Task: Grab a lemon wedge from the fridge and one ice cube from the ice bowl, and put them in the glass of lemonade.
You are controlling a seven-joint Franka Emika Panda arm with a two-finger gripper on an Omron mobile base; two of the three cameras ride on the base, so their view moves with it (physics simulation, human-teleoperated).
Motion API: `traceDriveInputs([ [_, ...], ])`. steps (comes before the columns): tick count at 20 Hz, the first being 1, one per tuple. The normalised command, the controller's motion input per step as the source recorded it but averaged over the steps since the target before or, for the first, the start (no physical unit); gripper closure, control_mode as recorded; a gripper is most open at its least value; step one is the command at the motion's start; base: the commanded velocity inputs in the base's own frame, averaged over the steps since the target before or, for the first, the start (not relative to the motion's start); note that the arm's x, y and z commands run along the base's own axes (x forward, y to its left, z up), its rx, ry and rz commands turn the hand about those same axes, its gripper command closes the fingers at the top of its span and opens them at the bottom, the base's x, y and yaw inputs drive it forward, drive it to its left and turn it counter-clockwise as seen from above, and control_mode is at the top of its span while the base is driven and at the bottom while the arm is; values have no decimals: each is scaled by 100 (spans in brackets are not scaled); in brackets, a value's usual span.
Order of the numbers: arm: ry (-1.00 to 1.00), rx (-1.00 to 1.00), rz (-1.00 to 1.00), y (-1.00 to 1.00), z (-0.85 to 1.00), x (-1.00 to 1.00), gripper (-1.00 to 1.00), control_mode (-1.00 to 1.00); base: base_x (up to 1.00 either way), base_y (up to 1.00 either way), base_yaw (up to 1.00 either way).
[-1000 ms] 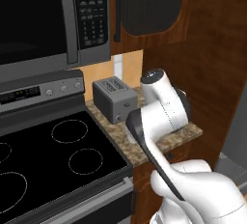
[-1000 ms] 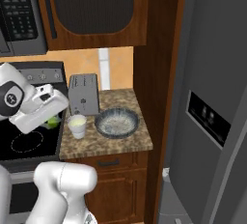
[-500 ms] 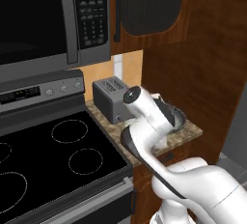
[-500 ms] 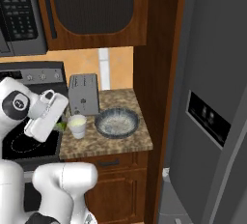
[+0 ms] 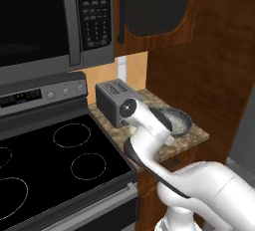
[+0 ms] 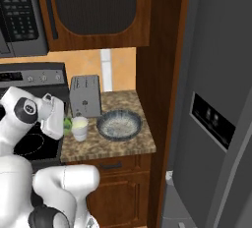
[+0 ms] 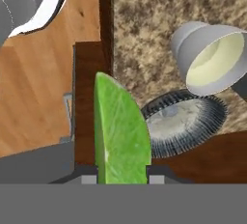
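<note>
In the hand view my gripper [image 7: 122,177] is shut on the lemon wedge [image 7: 120,131], a green-yellow slice that stands up between the jaws. The glass of lemonade [image 7: 214,56], a whitish tumbler with pale yellow inside, lies up and to the right of the wedge, with the ice bowl [image 7: 185,121] just below it. In the right base view the gripper [image 6: 63,125] holds the lemon wedge [image 6: 67,124] just left of the glass of lemonade [image 6: 79,128], at about rim height. The ice bowl [image 6: 119,124] sits right of the glass. The grey fridge [image 6: 216,124] stands at the far right.
A grey toaster [image 6: 84,96] stands behind the glass on the speckled counter [image 6: 113,143]. The black stove top [image 5: 60,160] lies to the left, with a microwave [image 5: 45,16] above it. A wooden cabinet side [image 6: 157,74] separates counter and fridge. In the left base view my arm [image 5: 149,125] covers the glass.
The arm has swung down and right toward the counter, carrying the lemon wedge from over the stove edge to right beside the glass. The grip stays shut.
</note>
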Motion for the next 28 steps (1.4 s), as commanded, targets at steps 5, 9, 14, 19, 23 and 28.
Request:
traceDriveInputs([
  [5,42,-27,25,47,0,97,100,-100,0,0,0],
  [9,23,-20,11,13,-6,46,100,-100,0,0,0],
  [14,0,-11,0,-1,-32,38,100,-100,0,0,0],
  [19,-5,-6,0,-16,-45,30,100,-100,0,0,0],
  [23,-2,-3,0,-10,-31,44,100,-100,0,0,0],
  [28,0,-6,0,0,-29,42,100,-100,0,0,0],
])
